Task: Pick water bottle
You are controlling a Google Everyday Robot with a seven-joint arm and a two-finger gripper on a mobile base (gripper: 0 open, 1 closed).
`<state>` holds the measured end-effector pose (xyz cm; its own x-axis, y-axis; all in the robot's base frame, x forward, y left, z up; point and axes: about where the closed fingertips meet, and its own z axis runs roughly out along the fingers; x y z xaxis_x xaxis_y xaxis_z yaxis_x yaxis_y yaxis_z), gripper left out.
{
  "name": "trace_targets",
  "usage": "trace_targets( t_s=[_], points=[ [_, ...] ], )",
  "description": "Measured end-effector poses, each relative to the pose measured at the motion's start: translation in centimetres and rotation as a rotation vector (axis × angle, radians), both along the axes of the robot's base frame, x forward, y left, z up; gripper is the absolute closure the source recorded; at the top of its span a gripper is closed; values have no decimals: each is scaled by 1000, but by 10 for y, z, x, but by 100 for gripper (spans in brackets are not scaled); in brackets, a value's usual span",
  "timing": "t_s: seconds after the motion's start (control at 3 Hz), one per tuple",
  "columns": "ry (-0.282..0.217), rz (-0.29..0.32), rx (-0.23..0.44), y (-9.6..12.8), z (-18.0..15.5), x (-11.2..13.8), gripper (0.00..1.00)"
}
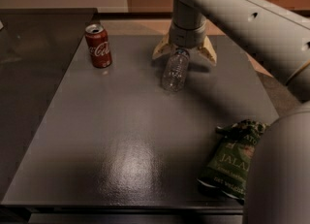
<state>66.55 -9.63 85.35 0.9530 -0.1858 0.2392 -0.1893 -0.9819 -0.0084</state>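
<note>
The water bottle (175, 70) is small, clear and ribbed. It stands on the grey table (121, 140) toward the back, right of centre. My gripper (184, 53) is directly behind and above it, open, with its two pale fingers (162, 49) spread to the bottle's left and right at neck height. The bottle's cap sits between them and is partly hidden by the wrist. The arm comes in from the upper right.
A red Coca-Cola can (99, 45) stands at the back left of the table. A green chip bag (232, 159) lies at the front right, partly hidden by the arm's near link (281, 169). A darker counter (29, 72) adjoins the table on the left.
</note>
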Motion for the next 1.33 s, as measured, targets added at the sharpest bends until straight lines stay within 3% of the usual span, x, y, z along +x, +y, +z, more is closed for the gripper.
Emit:
trace_targets(
  t_s=[0.33,0.67,1.33],
  points=[
    [29,17,-30,0,-8,-4,4],
    [41,24,-35,2,-12,-8,20],
    [54,26,-33,4,-12,-14,68]
  ],
)
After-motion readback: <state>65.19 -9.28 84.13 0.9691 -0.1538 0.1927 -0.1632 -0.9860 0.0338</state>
